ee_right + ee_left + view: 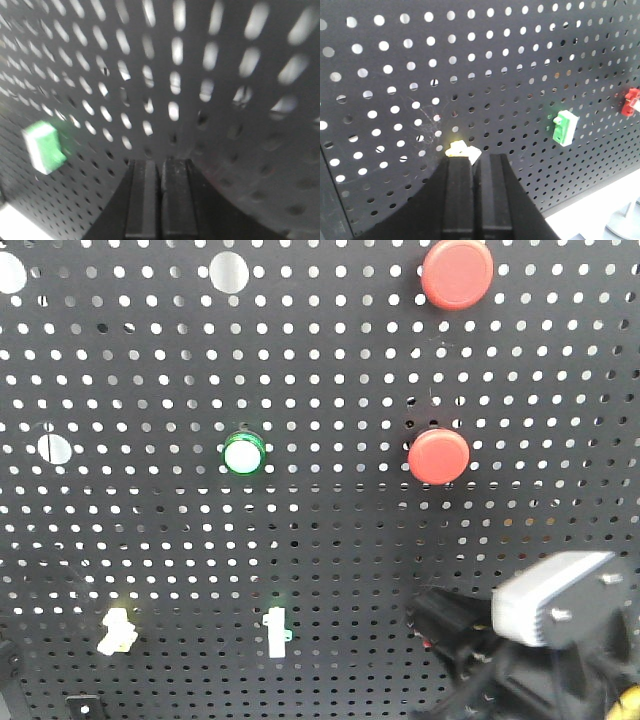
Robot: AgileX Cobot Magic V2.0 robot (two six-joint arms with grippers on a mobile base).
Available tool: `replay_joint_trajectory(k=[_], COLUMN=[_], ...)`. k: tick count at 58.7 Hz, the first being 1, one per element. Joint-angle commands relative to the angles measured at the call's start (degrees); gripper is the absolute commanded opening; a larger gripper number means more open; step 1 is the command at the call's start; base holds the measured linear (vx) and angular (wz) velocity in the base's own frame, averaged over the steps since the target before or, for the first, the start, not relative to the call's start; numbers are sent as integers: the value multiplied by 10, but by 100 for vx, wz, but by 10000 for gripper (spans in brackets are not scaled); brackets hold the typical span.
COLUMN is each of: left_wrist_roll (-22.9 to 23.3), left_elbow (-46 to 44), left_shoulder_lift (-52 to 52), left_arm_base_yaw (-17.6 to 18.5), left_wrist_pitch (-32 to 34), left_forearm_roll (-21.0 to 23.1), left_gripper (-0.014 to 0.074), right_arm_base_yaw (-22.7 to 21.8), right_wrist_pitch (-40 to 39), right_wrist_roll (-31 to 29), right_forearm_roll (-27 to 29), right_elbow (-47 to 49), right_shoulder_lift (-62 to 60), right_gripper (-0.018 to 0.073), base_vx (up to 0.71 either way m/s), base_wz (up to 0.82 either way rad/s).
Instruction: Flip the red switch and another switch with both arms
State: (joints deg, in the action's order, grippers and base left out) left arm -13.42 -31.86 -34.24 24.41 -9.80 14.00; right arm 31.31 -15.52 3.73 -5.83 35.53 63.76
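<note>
- My left pincer point(476, 160) is closed and empty, its tips just under the pale yellow-white switch point(462, 149), lower centre of the left wrist view.
- My right pincer point(161, 164) is likewise closed on nothing, close to the pegboard point(225, 100).
- The red switch point(631, 101) sits at that view's right edge, beyond the green toggle point(565, 127).

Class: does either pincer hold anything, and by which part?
Nothing is held. The left pincer is shut, tips at the pale yellow switch; the right pincer is shut, empty.
</note>
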Motion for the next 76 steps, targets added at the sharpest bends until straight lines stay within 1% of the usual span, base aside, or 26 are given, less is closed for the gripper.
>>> replay_joint_trajectory(k=[1, 7, 11, 15, 24, 28, 35, 40, 44, 55, 59, 64, 76], left_wrist_roll=[-1, -1, -1, -1, -1, -1, -1, -1, -1, 3, 3, 3, 3], left_elbow=[-19, -19, -19, -19, -19, -19, -19, -19, -19, -19, -19, -19, -19], left_shoulder_lift=[-2, -2, -2, -2, -2, -2, -2, -2, -2, -2, -2, -2, -2], left_arm_base_yaw=[3, 3, 3, 3, 3, 3, 3, 3, 3, 3, 3, 3, 3], left_wrist_pitch=[48, 48, 49, 51, 57, 60, 66, 67, 67, 65, 65, 62, 63], left_forearm_roll=[2, 2, 2, 1, 1, 1, 1, 1, 2, 4, 3, 3, 3], left_gripper=[2, 2, 2, 2, 2, 2, 2, 2, 2, 2, 2, 2, 2], right_arm_base_yaw=[0, 0, 7, 24, 71, 81, 80, 80, 80, 80, 80, 80, 80], right_wrist_pitch=[6, 107, 143, 155, 162, 174, 187, 180, 159, 55, 34, 22, 28], right_wrist_roll=[24, 25, 24, 13, 14, 16, 18, 18, 18, 18, 18, 18, 18], right_forearm_roll=[3, 3, 3, 2, 2, 3, 9, 9, 9, 9, 9, 9, 9], right_elbow=[19, 19, 19, 19, 19, 19, 19, 19, 19, 19, 19, 19, 17], right_shoulder_lift=[3, 5, 5, 5, 5, 5, 5, 0, -6, -35, -40, -42, -42], right_gripper=[-6, -6, -6, -6, -6, -6, -6, -6, -6, -6, -6, -6, -6], base_vx=[0, 0, 0, 0, 0, 0, 0, 0, 0, 0, 0, 0, 0], base_wz=[0, 0, 0, 0, 0, 0, 0, 0, 0, 0, 0, 0, 0])
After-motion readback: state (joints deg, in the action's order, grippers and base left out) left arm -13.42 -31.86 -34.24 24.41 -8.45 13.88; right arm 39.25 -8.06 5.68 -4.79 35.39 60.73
